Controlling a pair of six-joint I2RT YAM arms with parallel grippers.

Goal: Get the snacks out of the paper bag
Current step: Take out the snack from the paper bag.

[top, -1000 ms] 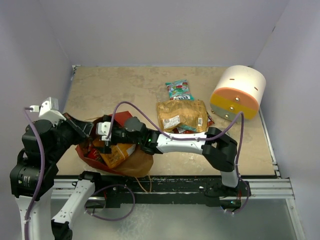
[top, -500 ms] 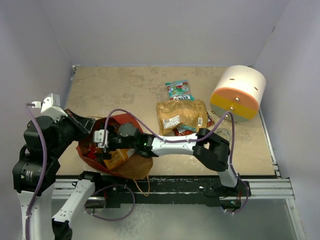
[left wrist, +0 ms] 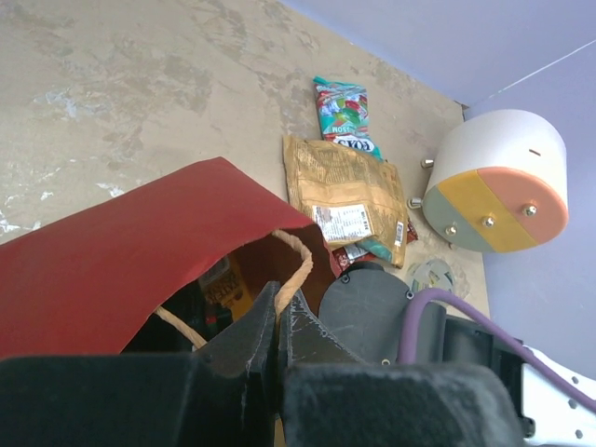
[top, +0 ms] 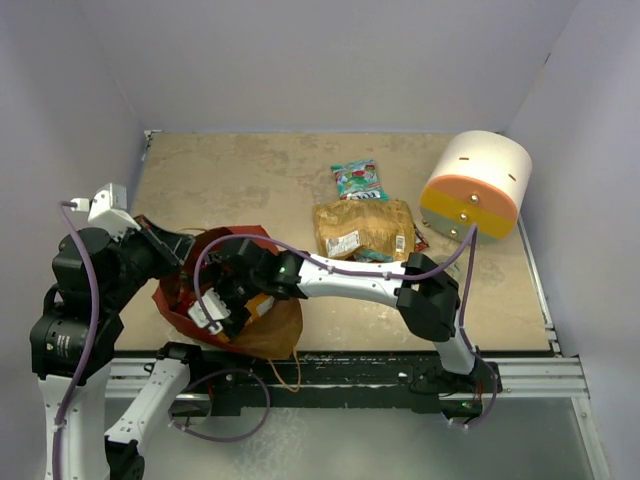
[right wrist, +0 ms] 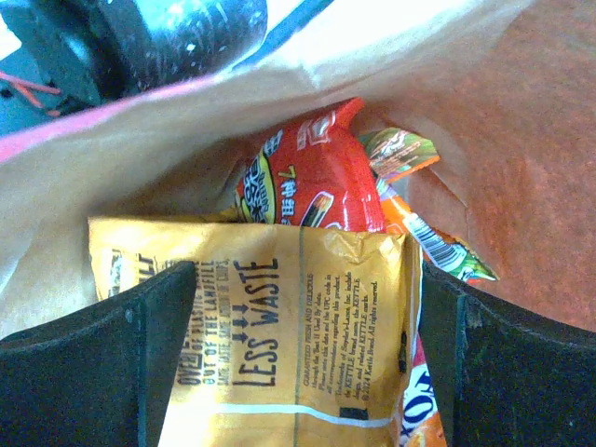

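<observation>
Paper bag (top: 281,327) sits at the near left of table (top: 250,165), red outside, mouth raised and facing right. Left gripper (top: 183,248) is at the bag's far-left rim. The right arm reaches across from the right side, and right gripper (top: 215,312) is down inside the mouth, its fingertips hidden by paper. At least three snacks lie out on the table, well right of the bag: red packet partly under the gold one, teal-green packet (top: 358,180) farther back, gold packet (top: 362,230) just in front of it. Can't tell whether their edges touch. White cylinder (top: 475,185) with an orange and yellow band stands at far right.

Left wrist view: the left gripper's fingers are pressed together with no gap. String handle (left wrist: 300,264) loops down to the tips and the red paper rises right against them. The gripper is pinched on the bag's string handle, but the exact bite is hidden. Beyond are the teal-green and gold packets, the cylinder, and a small clear tape roll (left wrist: 433,275) near the cylinder's foot.

Right wrist view: kraft inside of the bag all round. The right gripper's jaws are spread wide, one finger on each side of yellow packet (right wrist: 289,354), which fills the gap between them. Can't tell whether the pads press on it. Red packet (right wrist: 307,182) lies deeper in behind it. Orange packet (right wrist: 438,251) with a barcode runs along the right. Small orange-green packet (right wrist: 400,154) is deepest.
</observation>
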